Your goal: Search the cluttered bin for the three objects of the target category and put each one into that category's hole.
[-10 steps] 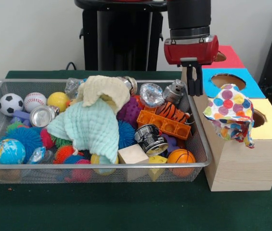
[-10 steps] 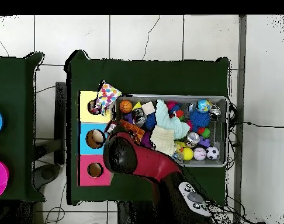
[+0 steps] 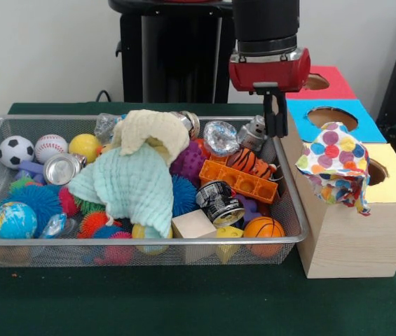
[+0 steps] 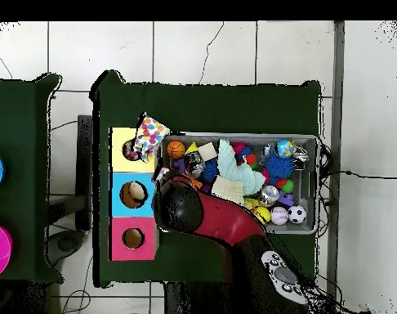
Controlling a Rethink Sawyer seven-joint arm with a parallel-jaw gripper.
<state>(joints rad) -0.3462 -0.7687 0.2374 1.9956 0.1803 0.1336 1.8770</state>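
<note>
One bundle of white fabric with coloured dots (image 3: 334,166) hangs over the rim of the hole (image 3: 377,172) in the box's yellow face, half draped down the box's front. It also shows in the overhead view (image 4: 151,131) beside the yellow hole (image 4: 131,153). No other dotted bundle shows in the wire mesh bin (image 3: 113,241); any others are hidden. My gripper (image 3: 276,129) hangs above the bin's right end, next to the box, with its fingers together and nothing in them. In the overhead view the arm (image 4: 181,208) covers it.
The bin holds a mint-green cloth (image 3: 131,185), a cream cloth (image 3: 152,129), balls, cans, an orange brick (image 3: 243,182) and spiky toys. The blue-faced hole (image 3: 331,115) and red-faced hole (image 3: 317,82) lie behind the yellow one.
My gripper has barely moved and is still over the bin's right end. The dotted bundle has not moved.
</note>
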